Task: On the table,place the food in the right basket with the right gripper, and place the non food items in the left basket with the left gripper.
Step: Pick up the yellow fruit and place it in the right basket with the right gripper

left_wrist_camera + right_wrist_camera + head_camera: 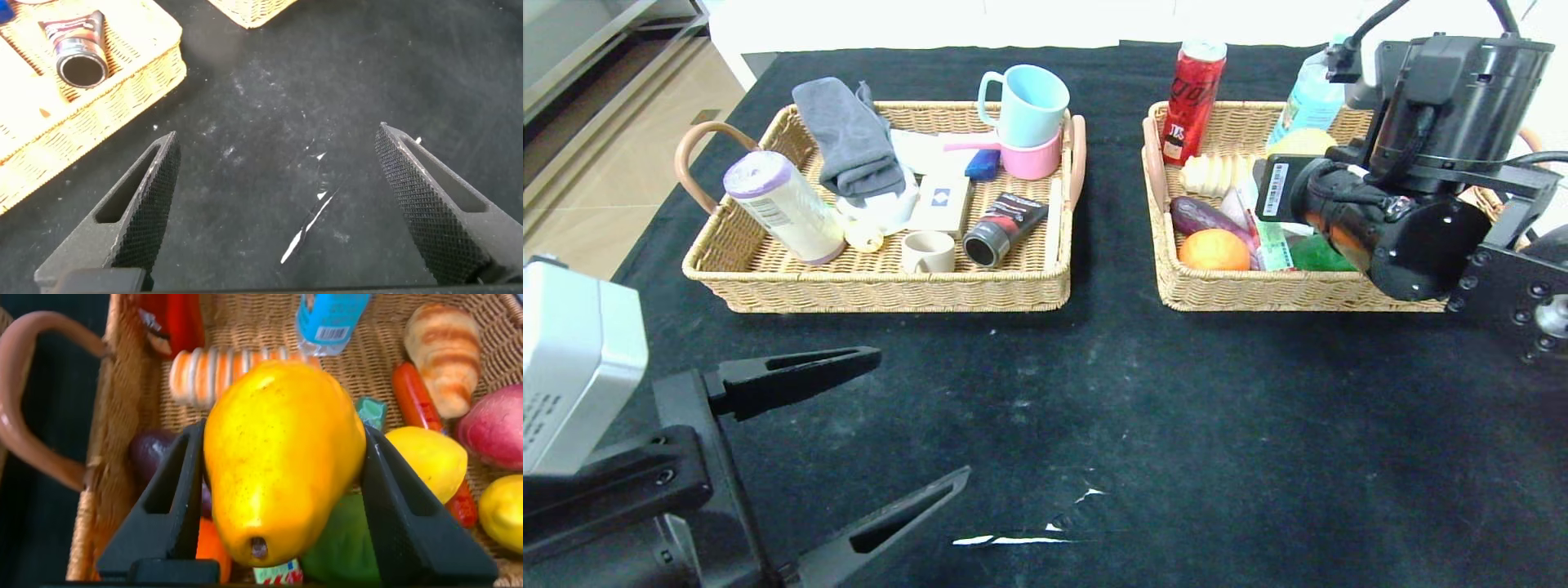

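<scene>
Right pincer [282, 498] gripping one yellow fruit [282, 457] over right basket [1241, 294], left pincer [286, 204] open, two baskets

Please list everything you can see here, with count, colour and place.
table: one, black cloth, under all.
left basket: one, tan wicker, holds grey cloth, purple-lidded bottle, blue mug on pink mug, cream cup, black-red tube.
right basket: one, tan wicker, holds red can, water bottle, orange, eggplant, croissant.
yellow fruit: one, clamped above right basket.
right gripper: black, holding the fruit.
left gripper: black, open, above bare table.
</scene>
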Motion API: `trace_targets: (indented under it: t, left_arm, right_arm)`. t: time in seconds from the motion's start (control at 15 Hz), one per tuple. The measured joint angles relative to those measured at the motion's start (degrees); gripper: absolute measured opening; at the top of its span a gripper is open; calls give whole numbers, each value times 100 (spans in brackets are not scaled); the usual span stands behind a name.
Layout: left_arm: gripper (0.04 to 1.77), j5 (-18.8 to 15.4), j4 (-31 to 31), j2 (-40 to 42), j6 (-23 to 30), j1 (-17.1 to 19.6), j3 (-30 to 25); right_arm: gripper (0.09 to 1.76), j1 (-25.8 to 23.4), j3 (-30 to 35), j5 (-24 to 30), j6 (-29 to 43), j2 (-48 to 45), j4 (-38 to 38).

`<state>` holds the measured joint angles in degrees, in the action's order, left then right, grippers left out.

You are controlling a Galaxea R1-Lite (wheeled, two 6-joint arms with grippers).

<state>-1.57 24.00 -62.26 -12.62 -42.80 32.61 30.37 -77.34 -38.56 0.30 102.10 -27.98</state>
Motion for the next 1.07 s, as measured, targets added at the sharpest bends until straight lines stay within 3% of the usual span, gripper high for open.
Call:
trace_targets:
  t: [0.53, 1.07]
  left_arm:
    - [172, -32, 0, -61, 2, -2, -20]
    - [172, -29, 0, -138, -6, -9, -59]
  right_arm:
    - [118, -575, 9, 15, -10, 291, -733]
    - [118, -664, 7, 24, -1, 400, -1078]
